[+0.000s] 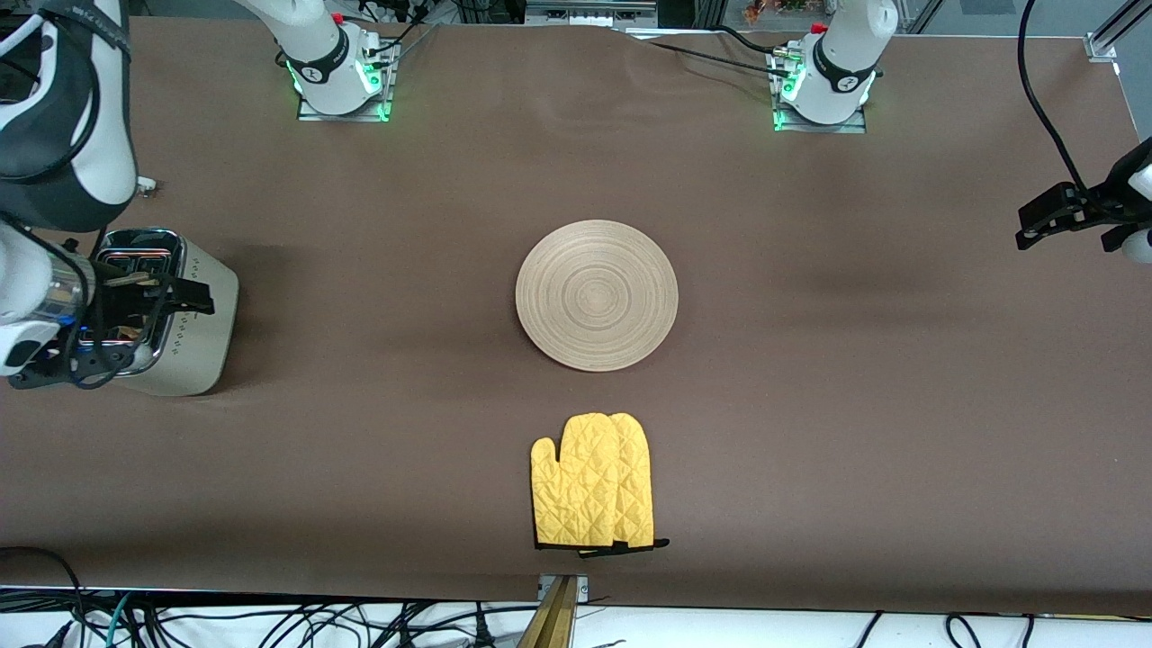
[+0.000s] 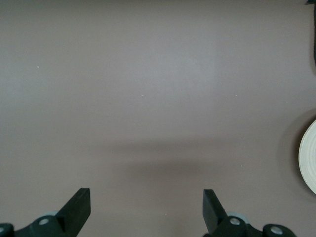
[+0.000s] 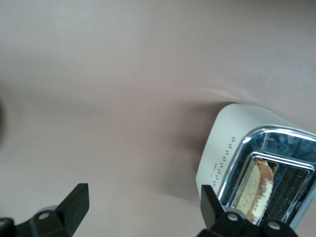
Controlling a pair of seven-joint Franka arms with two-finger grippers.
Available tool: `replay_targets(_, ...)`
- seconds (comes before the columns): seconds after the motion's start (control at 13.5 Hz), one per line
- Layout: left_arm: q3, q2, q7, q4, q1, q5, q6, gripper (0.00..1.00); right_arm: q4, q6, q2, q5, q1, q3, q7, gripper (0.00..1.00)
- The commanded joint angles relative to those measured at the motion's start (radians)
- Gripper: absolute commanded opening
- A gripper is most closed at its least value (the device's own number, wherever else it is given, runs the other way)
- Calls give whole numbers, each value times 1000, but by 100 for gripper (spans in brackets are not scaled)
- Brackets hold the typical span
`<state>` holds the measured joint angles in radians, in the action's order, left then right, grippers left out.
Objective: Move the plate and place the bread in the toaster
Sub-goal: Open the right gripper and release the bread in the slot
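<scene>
Bread (image 3: 256, 190): sits in a toaster (image 1: 193, 315) slot; light, soft, crumbly, best pinched by its crust.
Right gripper (image 3: 143, 207): spread, empty, over the toaster.
Left gripper (image 2: 146, 210): spread, waiting over bare table (image 1: 855, 360).
Plate (image 1: 597, 295): mid-table; probably stiff, light, grip its rim.

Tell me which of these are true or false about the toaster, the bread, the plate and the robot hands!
1. The bread is in a slot of the toaster. True.
2. The plate has bread on it. False: it is bare.
3. The yellow oven mitt lies on the plate. False: it lies on the table, nearer the camera.
4. The right gripper is open, empty, over the toaster. True.
5. The left gripper is holding something. False: open, empty.
</scene>
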<state>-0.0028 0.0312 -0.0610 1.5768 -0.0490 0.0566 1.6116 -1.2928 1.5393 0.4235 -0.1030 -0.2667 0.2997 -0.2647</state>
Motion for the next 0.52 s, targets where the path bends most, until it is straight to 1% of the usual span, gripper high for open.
replay_targets(0.0,-3,-2,-22,-11,-8,-17,-10,100,44,-5,-5,-6,-25,-2,-1,100)
replay_targets(0.07,-2,-1,-22,-11,-6,-17,-9,100,49,-4,-9,-4,-29,-7,10,100)
replay_targets(0.15,-3,-1,-22,-11,-6,-18,-7,100,58,10,-9,0,-23,-29,59,100)
replay_targets(0.22,-3,-1,-22,-11,-6,-17,-5,100,56,19,-17,14,-11,-66,147,100)
replay_targets(0.3,-3,-1,-22,-11,-6,-17,-5,100,56,16,-37,34,25,-117,257,100)
replay_targets(0.37,-3,-1,-22,-11,-6,-17,-5,100,58,24,-49,57,88,-210,377,100)
replay_targets(0.45,-3,-1,-22,-11,-6,-17,-5,100,52,45,-66,77,140,-278,463,100)
